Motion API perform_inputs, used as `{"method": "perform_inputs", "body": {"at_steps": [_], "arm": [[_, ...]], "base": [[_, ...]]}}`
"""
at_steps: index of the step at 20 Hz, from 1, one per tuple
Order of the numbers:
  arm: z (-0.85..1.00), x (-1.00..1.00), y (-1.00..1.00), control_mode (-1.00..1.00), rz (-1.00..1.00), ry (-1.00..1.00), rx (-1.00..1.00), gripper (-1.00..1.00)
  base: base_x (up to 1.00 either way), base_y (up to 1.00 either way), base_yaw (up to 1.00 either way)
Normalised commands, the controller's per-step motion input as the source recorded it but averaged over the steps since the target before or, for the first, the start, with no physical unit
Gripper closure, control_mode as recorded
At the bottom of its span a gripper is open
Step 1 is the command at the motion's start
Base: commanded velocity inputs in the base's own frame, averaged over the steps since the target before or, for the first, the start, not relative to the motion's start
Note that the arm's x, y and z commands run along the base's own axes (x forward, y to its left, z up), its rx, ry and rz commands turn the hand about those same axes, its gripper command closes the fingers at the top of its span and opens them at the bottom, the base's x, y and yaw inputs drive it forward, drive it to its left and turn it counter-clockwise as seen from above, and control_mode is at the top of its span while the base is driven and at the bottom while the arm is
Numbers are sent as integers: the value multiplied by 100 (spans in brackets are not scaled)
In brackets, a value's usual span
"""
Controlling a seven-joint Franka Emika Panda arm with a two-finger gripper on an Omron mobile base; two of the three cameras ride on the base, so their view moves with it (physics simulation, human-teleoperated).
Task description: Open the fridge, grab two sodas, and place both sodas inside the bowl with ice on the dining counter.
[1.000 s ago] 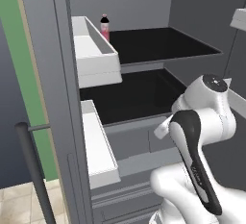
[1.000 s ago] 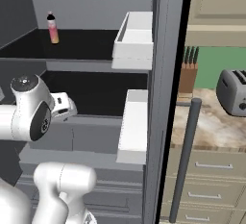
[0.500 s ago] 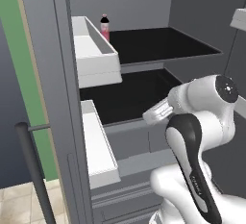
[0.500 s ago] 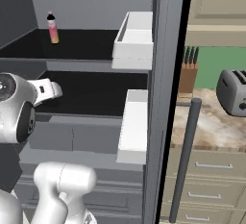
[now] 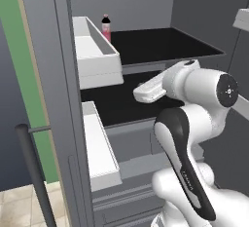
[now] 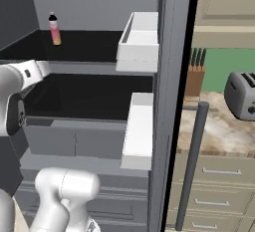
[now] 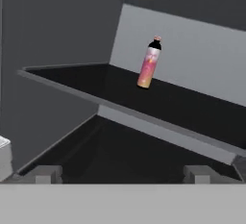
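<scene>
The fridge (image 5: 58, 75) (image 6: 169, 76) stands open, showing black shelves and white door bins. One soda, a slim pink bottle (image 5: 105, 28) (image 6: 54, 28) (image 7: 149, 63) with a pink cap above a black neck, stands upright at the back of the upper shelf (image 5: 160, 46). My gripper (image 7: 122, 174) is open and holds nothing. It sits at the level of the shelf below and looks up at the bottle from well short of it. From the left base view the gripper (image 5: 138, 94) reaches over the middle shelf. The bowl and the dining counter are out of view.
White door bins (image 5: 95, 60) (image 6: 142, 37) jut out on both sides of the opening, with lower bins (image 5: 99, 148) (image 6: 139, 126) beneath. Dark bar handles (image 5: 31, 172) (image 6: 191, 161) stand near. A toaster (image 6: 241, 94) and knife block (image 6: 195, 74) sit on a counter right of the fridge.
The arm has swung its hand forward and to the left, into the fridge opening at middle-shelf height. The jaws have stayed open. The bottle has not moved.
</scene>
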Motion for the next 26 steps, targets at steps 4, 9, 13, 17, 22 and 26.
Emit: {"method": "perform_inputs", "body": {"at_steps": [4, 9, 13, 17, 22, 26], "arm": [[75, 25, 1, -100, 0, -12, 0, -100], [57, 8, -1, -100, 0, -8, 0, -100], [37, 5, -3, -100, 0, -5, 0, -100], [-2, 8, 0, -100, 0, -1, 3, -100], [-3, 29, 9, -100, 0, -1, 6, -100], [-4, 33, 4, -100, 0, 0, 11, -100]], "base": [[0, 0, 0], [0, 0, 0], [0, 0, 0], [0, 0, 0], [0, 0, 0], [0, 0, 0]]}}
